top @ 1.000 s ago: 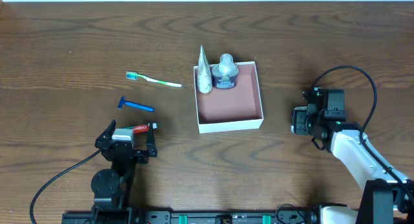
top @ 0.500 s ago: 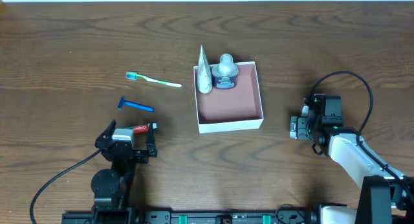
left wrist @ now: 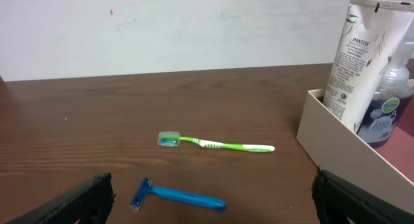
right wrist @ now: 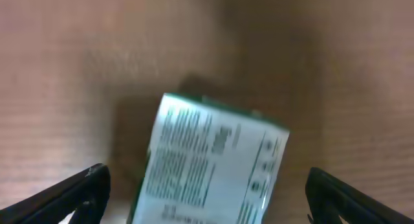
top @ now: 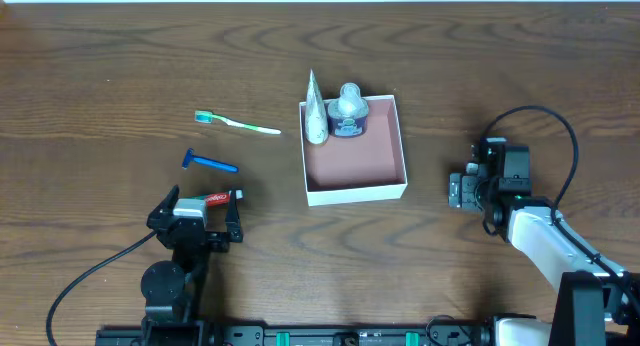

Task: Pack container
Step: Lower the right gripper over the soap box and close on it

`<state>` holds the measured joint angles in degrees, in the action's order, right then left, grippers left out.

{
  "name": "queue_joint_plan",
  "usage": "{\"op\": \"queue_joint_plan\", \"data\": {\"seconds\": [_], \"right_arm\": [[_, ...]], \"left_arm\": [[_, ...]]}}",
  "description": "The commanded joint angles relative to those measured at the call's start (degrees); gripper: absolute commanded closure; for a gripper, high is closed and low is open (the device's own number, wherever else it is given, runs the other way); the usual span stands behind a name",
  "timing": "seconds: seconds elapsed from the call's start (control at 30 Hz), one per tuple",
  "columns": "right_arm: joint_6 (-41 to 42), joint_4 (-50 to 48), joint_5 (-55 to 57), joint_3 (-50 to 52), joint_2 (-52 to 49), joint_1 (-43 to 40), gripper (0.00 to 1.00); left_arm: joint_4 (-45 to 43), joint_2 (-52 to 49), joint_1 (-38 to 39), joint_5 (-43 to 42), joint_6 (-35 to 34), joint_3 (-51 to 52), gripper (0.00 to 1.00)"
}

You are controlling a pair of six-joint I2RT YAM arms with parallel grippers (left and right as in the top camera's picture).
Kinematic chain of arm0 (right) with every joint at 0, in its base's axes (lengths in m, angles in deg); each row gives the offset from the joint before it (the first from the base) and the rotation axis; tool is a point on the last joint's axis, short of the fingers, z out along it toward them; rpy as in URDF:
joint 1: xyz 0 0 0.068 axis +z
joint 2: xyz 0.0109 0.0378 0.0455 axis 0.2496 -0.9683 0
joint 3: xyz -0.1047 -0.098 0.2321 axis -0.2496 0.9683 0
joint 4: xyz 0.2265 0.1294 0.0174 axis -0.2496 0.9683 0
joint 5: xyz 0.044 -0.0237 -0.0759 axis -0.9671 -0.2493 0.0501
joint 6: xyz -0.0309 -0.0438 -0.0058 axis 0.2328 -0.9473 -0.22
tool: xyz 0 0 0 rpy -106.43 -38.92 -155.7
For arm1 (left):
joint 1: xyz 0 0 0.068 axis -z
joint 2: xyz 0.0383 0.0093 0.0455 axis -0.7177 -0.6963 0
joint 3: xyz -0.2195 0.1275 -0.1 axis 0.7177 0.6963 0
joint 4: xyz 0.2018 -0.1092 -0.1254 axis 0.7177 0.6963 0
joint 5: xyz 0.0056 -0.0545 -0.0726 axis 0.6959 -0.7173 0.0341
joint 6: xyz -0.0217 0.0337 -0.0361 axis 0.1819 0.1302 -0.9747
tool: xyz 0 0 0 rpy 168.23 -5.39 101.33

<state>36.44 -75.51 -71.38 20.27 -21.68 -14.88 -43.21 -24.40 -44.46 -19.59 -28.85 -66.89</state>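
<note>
The right gripper (right wrist: 207, 185) is held wide open and empty above a skewed printed carton (right wrist: 213, 153). If closed at this angle, the carton could be twisted aside or clipped at a corner. The left gripper (left wrist: 210, 201) is likewise wide open, with nothing gripped.

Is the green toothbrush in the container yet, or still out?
Out. The toothbrush lies flat to the left of the container, apart from it.

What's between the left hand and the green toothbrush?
A blue razor lies between the left hand and the toothbrush. It shows in the overhead and left wrist views.
</note>
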Motion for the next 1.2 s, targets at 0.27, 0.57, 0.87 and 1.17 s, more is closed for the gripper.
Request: {"op": "queue_joint_plan", "data": {"seconds": [0.27, 0.57, 0.87, 1.17], "right_arm": [[2.86, -1.97, -0.17, 0.2, -0.37, -0.7, 0.32], [6.05, 1.49, -0.35, 0.2, -0.37, -0.7, 0.21], [6.45, 2.34, -1.49, 0.2, -0.37, -0.7, 0.42], [6.43, 1.88, -2.1, -0.42, -0.35, -0.7, 0.44]], "left_arm": [[2.14, -0.07, 0.24, -0.48, 0.15, 0.85, 0.02], [2.14, -0.07, 0.24, -0.46, 0.15, 0.85, 0.02], [2.14, -0.07, 0.24, -0.48, 0.15, 0.85, 0.02], [2.14, -0.07, 0.24, -0.46, 0.15, 0.85, 0.02]]}}
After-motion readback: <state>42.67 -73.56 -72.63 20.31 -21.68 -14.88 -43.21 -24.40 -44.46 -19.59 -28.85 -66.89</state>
